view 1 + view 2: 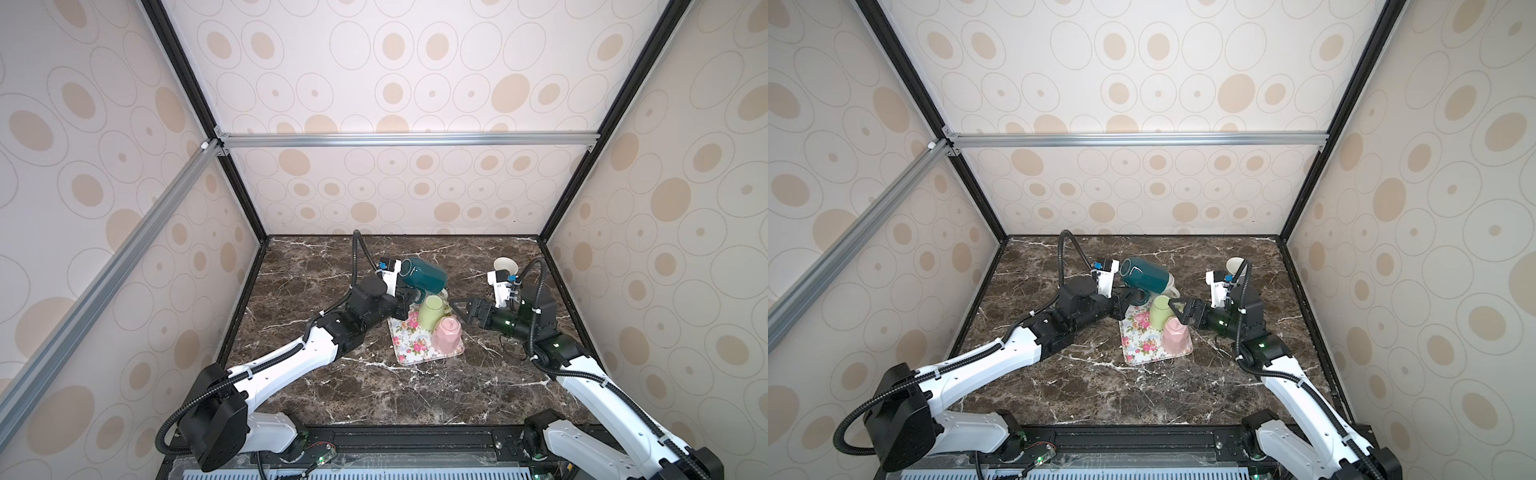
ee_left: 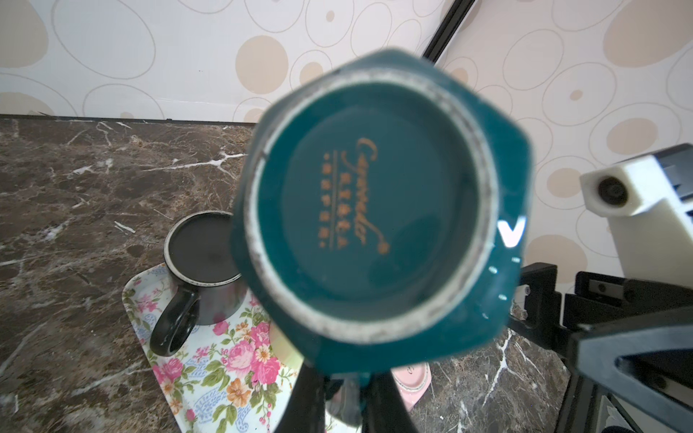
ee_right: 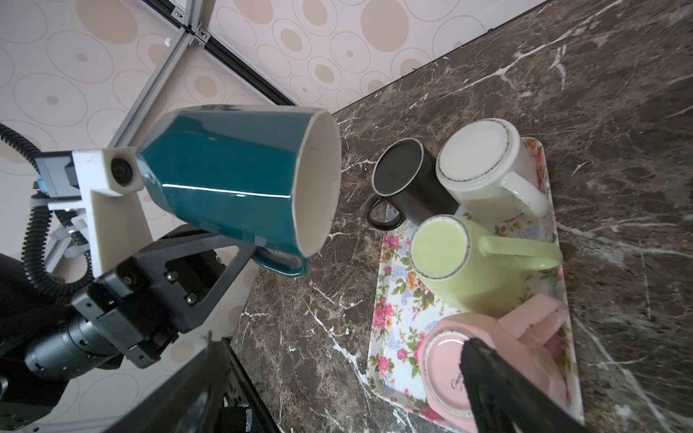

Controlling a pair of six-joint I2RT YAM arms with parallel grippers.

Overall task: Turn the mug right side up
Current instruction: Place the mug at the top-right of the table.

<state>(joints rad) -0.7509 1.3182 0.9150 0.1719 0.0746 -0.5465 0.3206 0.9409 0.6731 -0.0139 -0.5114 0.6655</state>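
Note:
The teal mug (image 1: 424, 274) (image 1: 1144, 274) hangs in the air above the far end of the floral tray (image 1: 411, 353), lying on its side. Its cream mouth faces the right arm in the right wrist view (image 3: 232, 180). Its base fills the left wrist view (image 2: 375, 210). My left gripper (image 1: 415, 297) (image 2: 345, 378) is shut on the mug's handle (image 3: 281, 262) from below. My right gripper (image 1: 459, 311) (image 3: 345, 360) stands open at the tray's right side with nothing between its fingers, one fingertip over the pink mug.
On the tray (image 3: 393, 337) stand several upside-down mugs: black (image 3: 405, 183), white (image 3: 483, 168), green (image 3: 450, 251) and pink (image 3: 468, 360). A white cup (image 1: 505, 264) sits at the back right behind the right wrist. Walls enclose the marble table on three sides.

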